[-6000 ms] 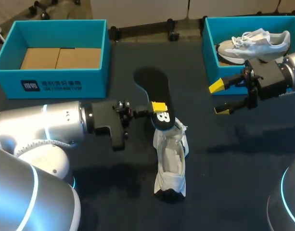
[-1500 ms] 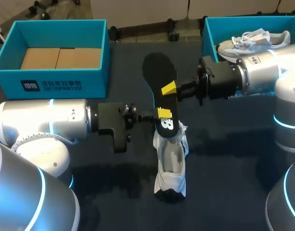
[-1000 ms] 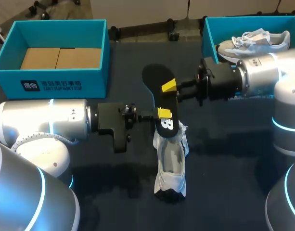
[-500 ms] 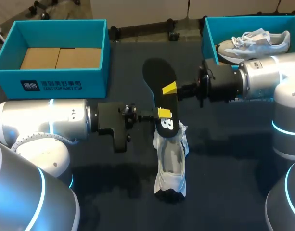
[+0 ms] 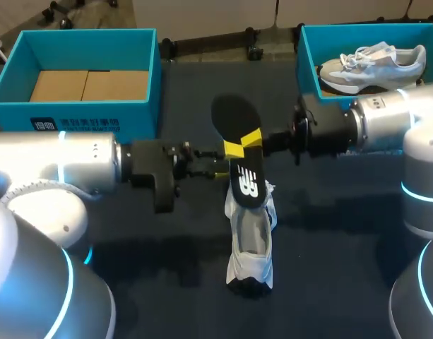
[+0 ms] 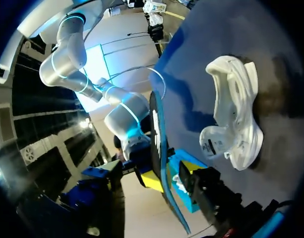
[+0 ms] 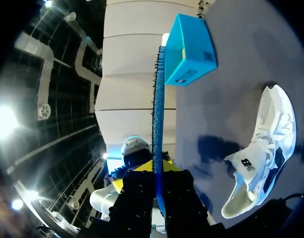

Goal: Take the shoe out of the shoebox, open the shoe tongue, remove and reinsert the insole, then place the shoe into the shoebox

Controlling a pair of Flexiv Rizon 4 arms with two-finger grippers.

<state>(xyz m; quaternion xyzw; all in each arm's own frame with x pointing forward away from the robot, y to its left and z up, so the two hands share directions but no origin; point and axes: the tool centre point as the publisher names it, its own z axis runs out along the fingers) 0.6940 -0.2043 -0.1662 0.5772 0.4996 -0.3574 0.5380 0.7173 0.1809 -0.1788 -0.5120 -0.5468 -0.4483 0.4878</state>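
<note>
Right pincer grips the insole above the shoe on the tabletop; left pincer stands spread open beside it.

Dark, matte tabletop. Resting directly on it: an open teal cardboard shoebox with a brown floor, upper left; a second teal shoebox, upper right; a white fabric shoe lying lower centre, well apart from both.

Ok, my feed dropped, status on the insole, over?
Right claw shut on insole, heel end over the white shoe. Left claw beside it, grip unclear. Nothing else in the way.
</note>
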